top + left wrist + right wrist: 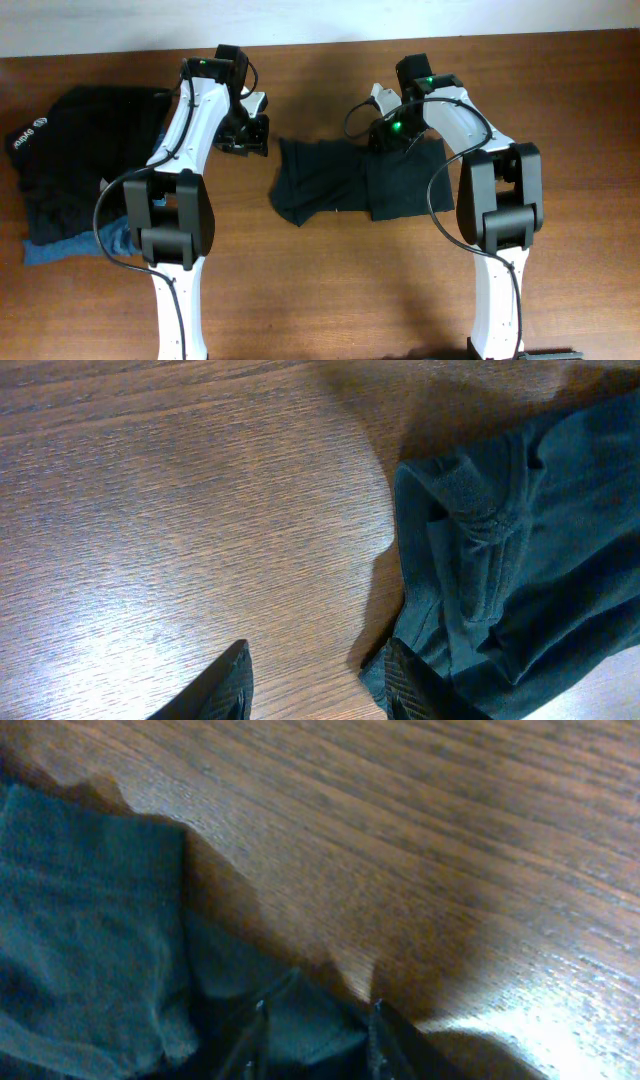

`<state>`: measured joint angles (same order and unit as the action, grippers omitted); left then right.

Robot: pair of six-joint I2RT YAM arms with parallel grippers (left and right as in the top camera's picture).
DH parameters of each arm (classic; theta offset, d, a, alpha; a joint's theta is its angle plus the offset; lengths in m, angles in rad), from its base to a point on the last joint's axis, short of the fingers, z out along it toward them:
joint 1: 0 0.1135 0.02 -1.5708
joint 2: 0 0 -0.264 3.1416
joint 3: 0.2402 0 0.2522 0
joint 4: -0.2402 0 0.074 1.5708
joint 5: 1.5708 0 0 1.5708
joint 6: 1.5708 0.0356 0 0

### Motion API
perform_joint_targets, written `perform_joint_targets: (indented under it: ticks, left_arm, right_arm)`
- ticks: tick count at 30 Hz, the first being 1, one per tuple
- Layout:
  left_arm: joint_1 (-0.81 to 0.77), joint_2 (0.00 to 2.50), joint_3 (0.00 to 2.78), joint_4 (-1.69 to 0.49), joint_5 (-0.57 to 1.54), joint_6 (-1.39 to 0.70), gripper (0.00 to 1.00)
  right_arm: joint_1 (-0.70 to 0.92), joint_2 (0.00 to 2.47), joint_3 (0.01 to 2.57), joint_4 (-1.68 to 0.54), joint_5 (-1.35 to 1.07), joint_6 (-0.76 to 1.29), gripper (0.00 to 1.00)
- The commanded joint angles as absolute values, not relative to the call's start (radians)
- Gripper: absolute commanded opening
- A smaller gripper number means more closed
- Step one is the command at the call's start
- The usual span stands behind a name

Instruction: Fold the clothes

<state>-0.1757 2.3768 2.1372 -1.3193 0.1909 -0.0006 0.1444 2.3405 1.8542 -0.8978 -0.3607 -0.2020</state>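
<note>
A black garment (345, 185) is spread at the middle of the wooden table (320, 300), and its right portion appears doubled over. A heap of further clothes (80, 150) (black, some white lettering, blue denim (55, 252) underneath) is piled at the left edge. The cloth is judged soft, light and limp. It is best taken at a hem or corner, since a hold mid-panel would only bunch it.

The left gripper (318, 695) is seen parted and empty over bare wood, just beside the garment's edge. The right gripper (312, 1038) is parted too, and the fabric's far edge lies between its fingers, apparently unpinched. The kind of garment cannot be made out, and the right wrist view is dark and blurred.
</note>
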Motion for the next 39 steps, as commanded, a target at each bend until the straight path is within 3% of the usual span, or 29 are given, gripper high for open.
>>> perform_joint_targets:
  ticks: [1, 10, 13, 18, 39]
  left_arm:
    - [-0.177, 2.341, 2.131, -1.32, 0.202, 0.015, 0.42]
    - [-0.176, 2.341, 2.131, -1.32, 0.202, 0.015, 0.43]
    - [-0.177, 2.341, 2.131, -1.316, 0.206, 0.015, 0.54]
    - [-0.177, 2.342, 2.127, -1.271, 0.281, 0.033, 0.62]
    - [-0.19, 2.343, 1.884, -1.136, 0.539, 0.069, 0.66]
  right_arm:
    - [0.144, 2.344, 1.858, -0.881, -0.355, -0.188, 0.43]
    - [0.13, 2.289, 2.058, -0.979, -0.354, -0.155, 0.52]
    - [0.107, 2.268, 2.226, -1.113, -0.33, -0.155, 0.53]
    - [0.058, 2.265, 2.406, -1.333, -0.197, -0.155, 0.53]
    - [-0.033, 2.265, 2.41, -1.444, -0.172, -0.147, 0.53]
